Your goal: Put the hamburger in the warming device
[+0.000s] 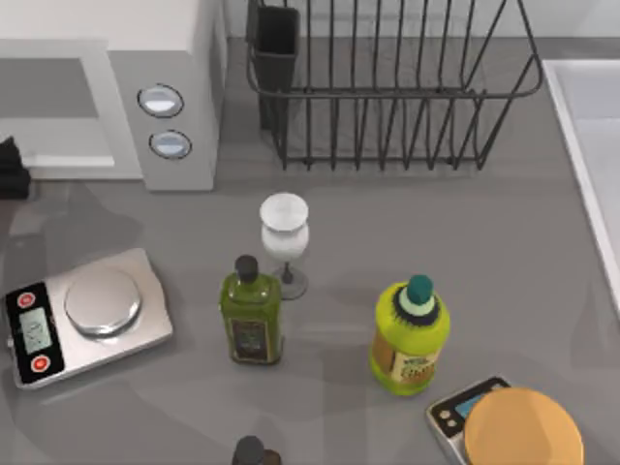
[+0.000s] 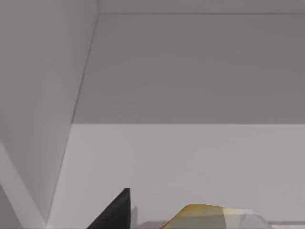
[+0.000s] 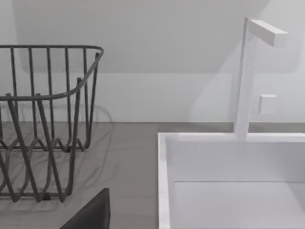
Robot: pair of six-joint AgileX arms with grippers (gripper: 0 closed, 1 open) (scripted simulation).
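Note:
The warming device [image 1: 179, 58] is the white box at the back left, with two round knobs [image 1: 161, 100] on its panel. Its cavity [image 1: 58, 97] faces the front and the left wrist view looks into it: grey back wall [image 2: 190, 71], pale floor [image 2: 190, 162]. Low over that floor is the hamburger [image 2: 214, 217], tan and yellow, in my left gripper [image 2: 152, 226], which looks shut on it; one dark finger [image 2: 114, 212] shows beside it. A black piece of the left arm [image 1: 10, 170] sits at the table's left edge. My right gripper [image 3: 152, 226] stands open, parked facing the sink.
A black wire dish rack [image 1: 387, 87] stands at the back, a white sink [image 1: 591, 145] with faucet [image 3: 245, 71] at the right. On the table: a silver scale [image 1: 87, 310], olive-oil bottle [image 1: 252, 315], white goblet [image 1: 284, 237], yellow bottle [image 1: 411, 334], tan disc [image 1: 523, 431] on a small scale.

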